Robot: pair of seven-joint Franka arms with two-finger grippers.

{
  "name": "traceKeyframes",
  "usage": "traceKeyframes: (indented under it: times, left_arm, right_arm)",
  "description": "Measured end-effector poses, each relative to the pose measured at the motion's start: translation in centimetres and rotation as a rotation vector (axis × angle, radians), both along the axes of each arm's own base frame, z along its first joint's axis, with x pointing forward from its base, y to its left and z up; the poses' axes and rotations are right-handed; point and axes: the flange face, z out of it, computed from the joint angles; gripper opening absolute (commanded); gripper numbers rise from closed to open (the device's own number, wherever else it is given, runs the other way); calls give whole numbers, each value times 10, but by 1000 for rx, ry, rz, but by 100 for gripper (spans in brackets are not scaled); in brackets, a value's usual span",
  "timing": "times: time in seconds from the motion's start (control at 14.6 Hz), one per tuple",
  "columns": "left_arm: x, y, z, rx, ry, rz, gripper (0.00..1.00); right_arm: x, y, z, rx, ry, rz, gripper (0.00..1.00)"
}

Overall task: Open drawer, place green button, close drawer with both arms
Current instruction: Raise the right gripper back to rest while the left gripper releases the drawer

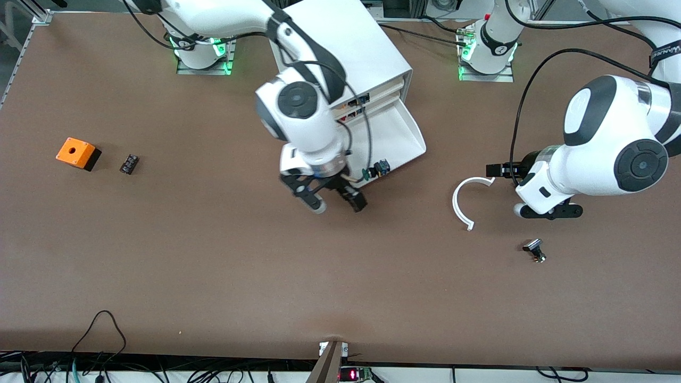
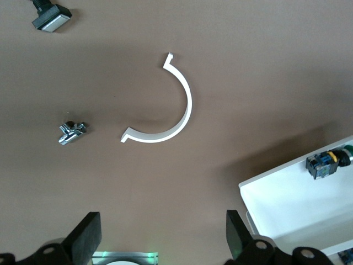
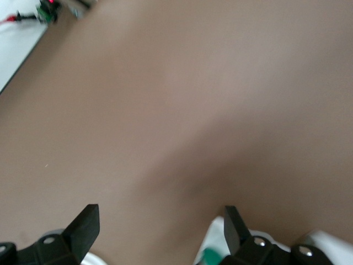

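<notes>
The white cabinet stands by the robots' bases. Its bottom drawer is pulled out. The green-capped button lies in the drawer's corner nearest the front camera. My right gripper is open and empty, high above the table beside that corner. The right wrist view shows its spread gripper with the green cap and a bit of white drawer. My left gripper is open and empty over the table toward the left arm's end. The left wrist view shows this gripper, the drawer and the button.
A white half ring lies between the drawer and my left gripper; it also shows in the left wrist view. A small silver-and-black button lies nearer the front camera. An orange box and a small black button lie toward the right arm's end.
</notes>
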Motion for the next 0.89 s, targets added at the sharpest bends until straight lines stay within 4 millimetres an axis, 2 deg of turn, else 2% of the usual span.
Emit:
traceKeyframes:
  times: [0.07, 0.21, 0.34, 0.48, 0.62, 0.89]
  left_arm:
    - [4, -11, -3, -5, -25, 23, 92]
    - [7, -24, -13, -14, -39, 36, 93]
    - [5, -40, -32, -22, -23, 30, 94]
    - [3, -54, -48, -24, -15, 22, 94]
    - [3, -63, -61, -28, -33, 18, 98]
    - [2, -70, -100, -19, -86, 101, 98]
  right_arm:
    - [19, -47, 23, -36, -5, 97, 100]
    - [31, -91, 34, -81, -2, 217, 100]
    - [44, -147, 42, -126, 15, 319, 100]
    - [52, -198, 49, -145, 18, 342, 100]
    - [49, -239, 55, -162, 25, 373, 100]
    - [29, -298, 64, -197, 48, 423, 100]
